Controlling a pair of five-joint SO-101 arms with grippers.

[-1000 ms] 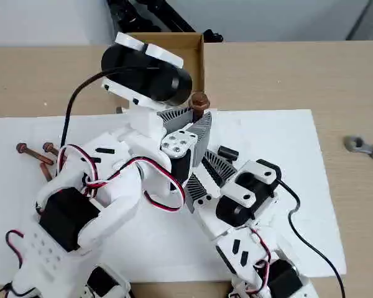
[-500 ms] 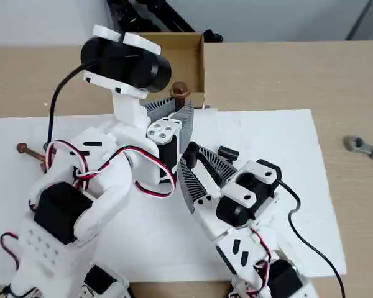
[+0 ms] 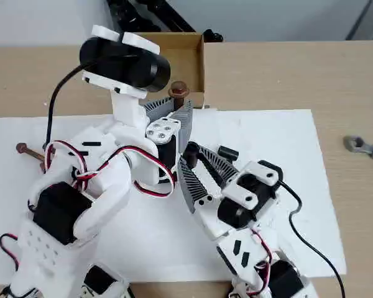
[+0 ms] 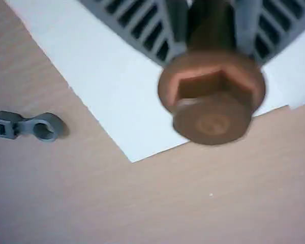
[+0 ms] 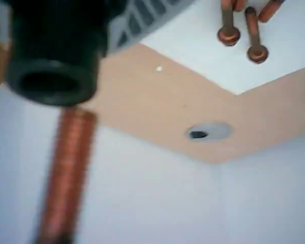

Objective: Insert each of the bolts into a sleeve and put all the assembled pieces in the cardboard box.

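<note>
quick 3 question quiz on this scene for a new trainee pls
1. True or false: the left arm's fingers grip a copper hex-head bolt.
2. The right arm's fingers hold: A) a black cylindrical sleeve B) a screwdriver C) nothing.
3. Short answer: is the bolt inside the sleeve yet?
Key: 1 true; 2 A; 3 no.
</note>
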